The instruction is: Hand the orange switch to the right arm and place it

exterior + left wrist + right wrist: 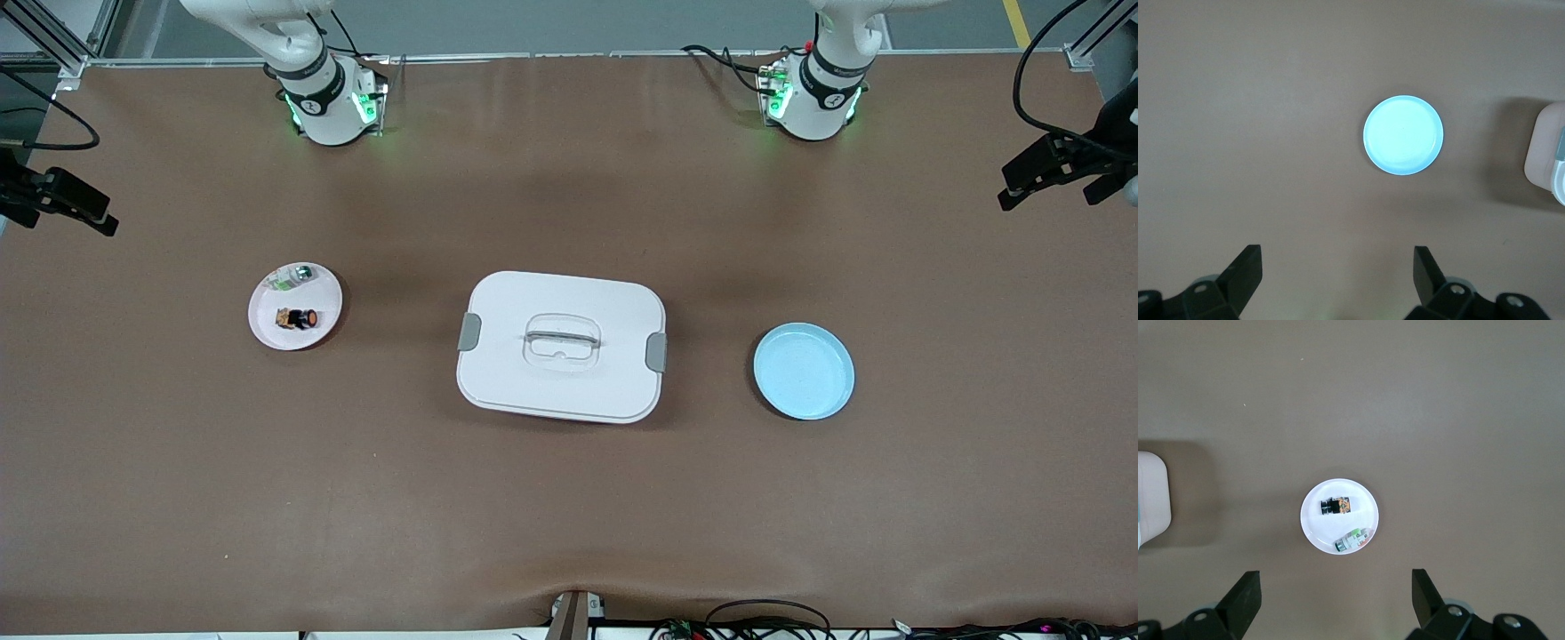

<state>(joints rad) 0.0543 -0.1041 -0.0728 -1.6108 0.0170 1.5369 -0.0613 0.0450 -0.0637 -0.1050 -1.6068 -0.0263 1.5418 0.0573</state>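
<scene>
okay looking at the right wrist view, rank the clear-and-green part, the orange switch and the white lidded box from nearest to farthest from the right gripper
The right gripper hangs high above the table, jaws open.
1. Clear-and-green part: on the white plate, at the rim nearest the gripper.
2. Orange switch: on the same plate, beside that part.
3. White lidded box: at the table's middle, well off the plate.

A robotics lab: two arm bases (324, 102) bolted along the top edge of a brown-covered table (569, 498), black grippers (58, 200) at both side edges, aluminium framing in the corners, loose cables (765, 613) at the bottom edge.
</scene>
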